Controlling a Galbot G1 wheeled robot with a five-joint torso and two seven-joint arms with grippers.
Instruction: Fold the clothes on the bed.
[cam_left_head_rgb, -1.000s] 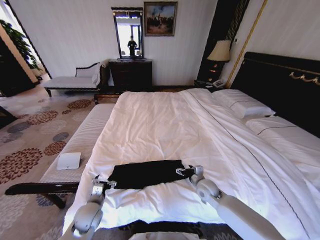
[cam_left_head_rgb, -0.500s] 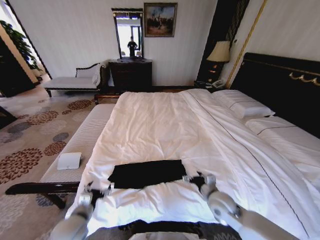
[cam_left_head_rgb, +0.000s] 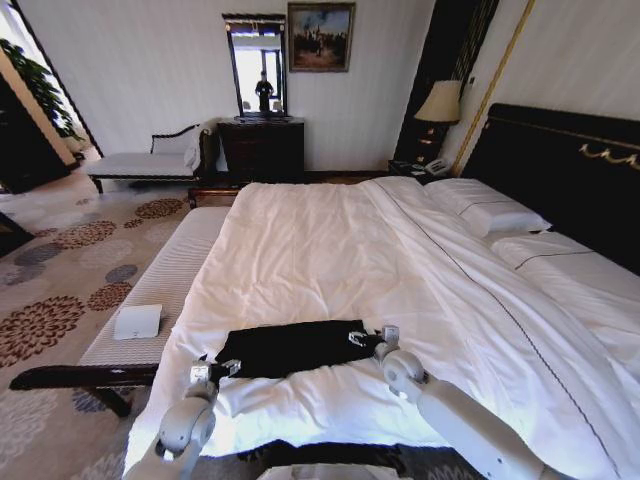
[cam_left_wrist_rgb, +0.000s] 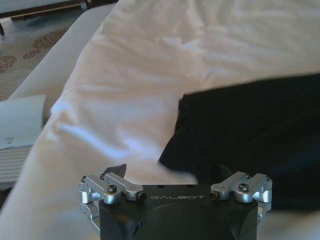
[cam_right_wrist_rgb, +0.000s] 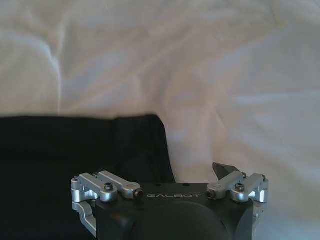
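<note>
Head view: black T-shirt (cam_left_head_rgb: 293, 347), already a flat band, low centre of frame near the bed's (cam_left_head_rgb: 330, 250) foot edge.
Folding looks partly done, a final fold or two likely left. Left gripper (cam_left_head_rgb: 212, 369) and right gripper (cam_left_head_rgb: 368, 338), both spread, sit at its two ends — half a second ago they hung higher, off the cloth.

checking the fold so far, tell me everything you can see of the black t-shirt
The black T-shirt lies flat on the white duvet near the bed's foot edge, already folded into a wide band of soft, matte fabric, no lettering showing. The left gripper is at its left end, the right gripper at its right end, both open.
</note>
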